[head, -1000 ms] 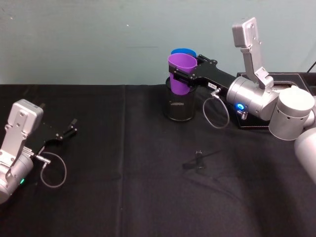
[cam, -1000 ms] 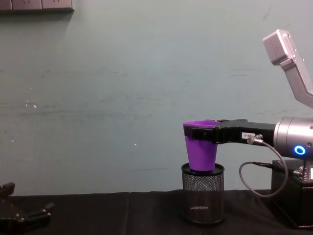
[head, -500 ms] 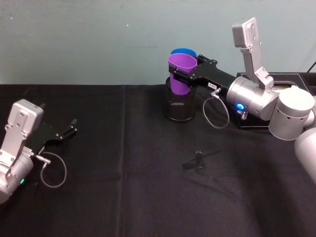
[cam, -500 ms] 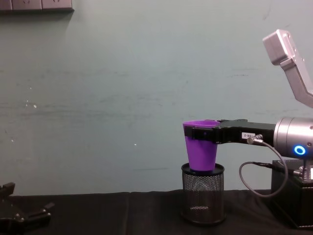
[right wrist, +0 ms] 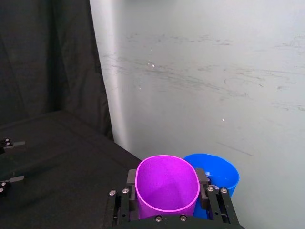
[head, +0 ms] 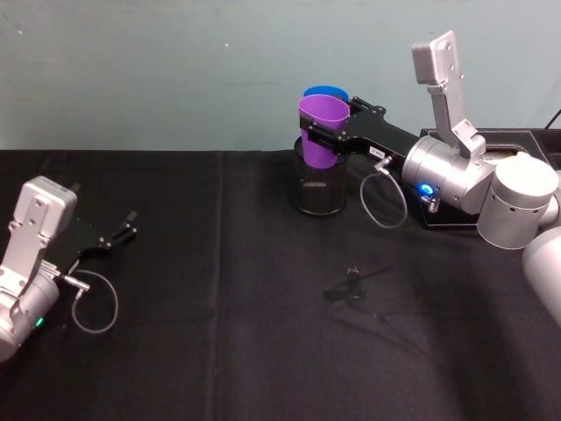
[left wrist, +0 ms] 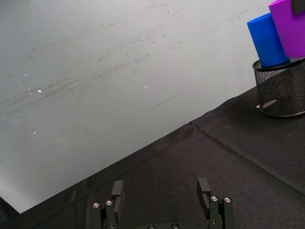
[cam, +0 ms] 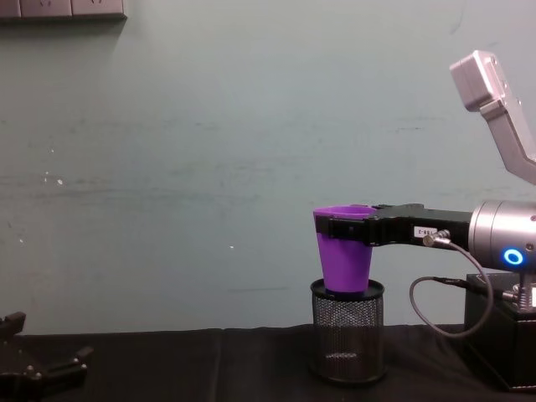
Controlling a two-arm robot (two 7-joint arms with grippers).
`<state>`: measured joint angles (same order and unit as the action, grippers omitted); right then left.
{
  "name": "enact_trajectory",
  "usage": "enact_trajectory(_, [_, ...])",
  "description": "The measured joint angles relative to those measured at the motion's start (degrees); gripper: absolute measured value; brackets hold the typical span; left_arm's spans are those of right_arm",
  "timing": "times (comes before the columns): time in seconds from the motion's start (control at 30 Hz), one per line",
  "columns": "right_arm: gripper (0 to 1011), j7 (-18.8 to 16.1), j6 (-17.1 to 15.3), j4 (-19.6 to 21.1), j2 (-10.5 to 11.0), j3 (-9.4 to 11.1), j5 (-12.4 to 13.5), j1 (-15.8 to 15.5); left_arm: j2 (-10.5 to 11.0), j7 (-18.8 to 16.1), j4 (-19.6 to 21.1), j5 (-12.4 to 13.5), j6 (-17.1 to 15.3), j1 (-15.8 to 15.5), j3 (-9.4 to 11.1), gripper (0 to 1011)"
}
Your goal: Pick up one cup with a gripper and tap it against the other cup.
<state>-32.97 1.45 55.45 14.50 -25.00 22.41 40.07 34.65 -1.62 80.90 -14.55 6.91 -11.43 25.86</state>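
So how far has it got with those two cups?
Picked up, it seems: the right pincer grips the purple cup near its rim, over the mesh holder. In hand: bringing it against the blue cup just behind. Contact can't be confirmed. The left pincer sits parked, open.

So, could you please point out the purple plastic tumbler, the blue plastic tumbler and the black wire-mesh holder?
purple plastic tumbler [cam: 345, 264]: chest view, side wall.
blue plastic tumbler [left wrist: 268, 40]: left wrist view, side wall.
black wire-mesh holder [head: 319, 190]: head view, front mesh wall.
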Motion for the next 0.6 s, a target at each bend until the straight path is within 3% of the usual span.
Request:
enact_trajectory(0.4, [724,0.0,0.0,0.0,0.0,0.0,0.0,0.0,0.0,0.0,0.0,0.0,0.0,0.0,0.0,1000])
enact_trajectory(0.6, [724,0.6,-1.0,4.1,0.8,-0.4,-0.6,-1.0,0.0,0.0,0.0,0.0,0.0,0.0,0.0,1000])
